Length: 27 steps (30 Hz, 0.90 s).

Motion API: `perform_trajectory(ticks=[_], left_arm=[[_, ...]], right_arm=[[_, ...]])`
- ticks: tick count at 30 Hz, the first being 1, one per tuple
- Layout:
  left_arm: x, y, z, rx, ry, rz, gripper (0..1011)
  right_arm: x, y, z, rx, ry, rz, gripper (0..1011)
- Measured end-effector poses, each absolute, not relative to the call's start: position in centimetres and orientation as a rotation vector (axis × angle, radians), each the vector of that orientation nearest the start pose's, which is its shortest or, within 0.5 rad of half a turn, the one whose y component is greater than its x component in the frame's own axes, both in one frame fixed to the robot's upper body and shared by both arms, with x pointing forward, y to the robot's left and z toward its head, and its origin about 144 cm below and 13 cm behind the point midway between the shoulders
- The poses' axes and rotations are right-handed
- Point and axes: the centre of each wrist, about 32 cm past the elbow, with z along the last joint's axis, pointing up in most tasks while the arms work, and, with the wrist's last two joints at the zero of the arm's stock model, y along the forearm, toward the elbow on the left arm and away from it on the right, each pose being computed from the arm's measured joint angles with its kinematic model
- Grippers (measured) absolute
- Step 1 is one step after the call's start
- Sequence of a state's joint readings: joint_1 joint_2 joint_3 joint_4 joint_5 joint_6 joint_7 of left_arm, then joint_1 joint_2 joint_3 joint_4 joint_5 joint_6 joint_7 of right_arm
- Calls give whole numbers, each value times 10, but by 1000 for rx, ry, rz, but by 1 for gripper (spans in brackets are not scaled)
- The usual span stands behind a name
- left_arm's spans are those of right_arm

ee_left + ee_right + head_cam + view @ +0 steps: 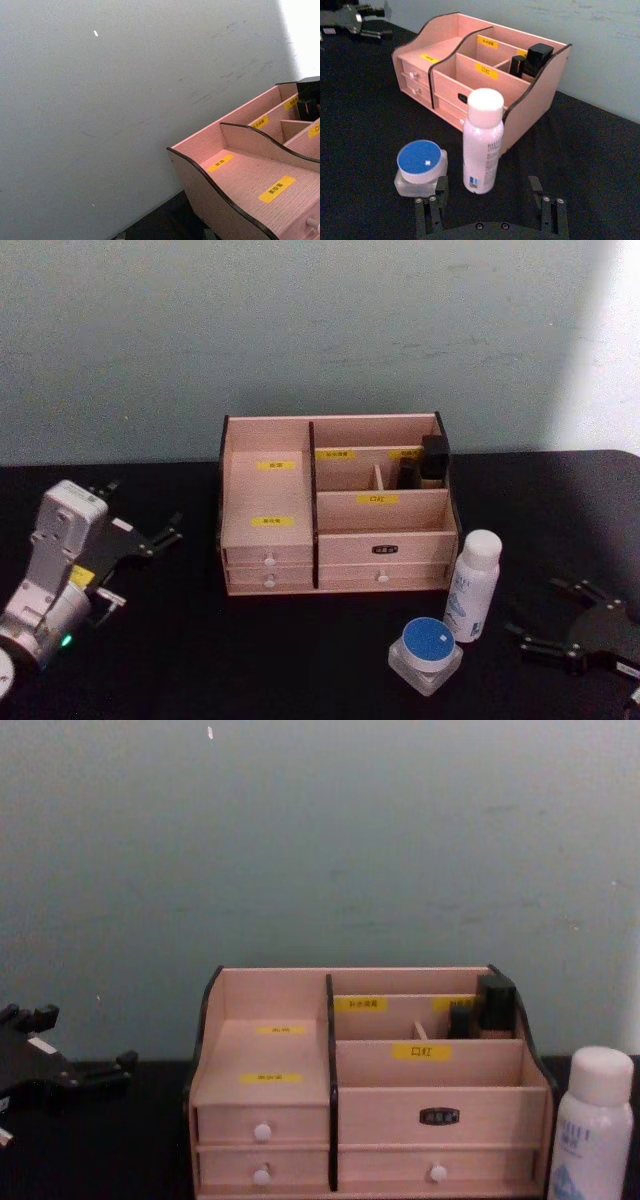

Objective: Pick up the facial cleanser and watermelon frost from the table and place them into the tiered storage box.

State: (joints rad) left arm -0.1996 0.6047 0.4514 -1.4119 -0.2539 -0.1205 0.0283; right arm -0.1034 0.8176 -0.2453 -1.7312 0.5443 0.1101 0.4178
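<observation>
The facial cleanser (pixel 474 585), a tall white bottle, stands on the black table just right of the tiered storage box (pixel 350 548). The watermelon frost (pixel 427 652), a squat jar with a blue lid, sits in front of the bottle, to its left. My right gripper (pixel 548 615) hangs open over the table to the right of both. From the right wrist the bottle (pixel 482 145) and jar (pixel 420 165) stand just ahead of the open right gripper (pixel 490 205), with the box (pixel 535 105) behind them. My left gripper (pixel 140 512) hangs open left of the box.
Black containers (pixel 432 462) stand in the box's back right compartment. A pale wall runs close behind the box. The table (pixel 300 660) is bare in front of the left drawers. The chest view has the box (pixel 380 1115), the bottle (pixel 592 1130) and the left gripper (pixel 40 1060).
</observation>
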Motion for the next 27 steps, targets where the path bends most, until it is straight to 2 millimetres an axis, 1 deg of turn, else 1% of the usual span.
perform_trajectory(ticks=[10,27], left_arm=[[489,310,1140,304,-285,1248,1001],[489,310,1140,304,-285,1248,1001]], right_arm=[[439,-342,1180,-306,145,-818,1002],[461,-325,1179,-297,121,-810,1002]])
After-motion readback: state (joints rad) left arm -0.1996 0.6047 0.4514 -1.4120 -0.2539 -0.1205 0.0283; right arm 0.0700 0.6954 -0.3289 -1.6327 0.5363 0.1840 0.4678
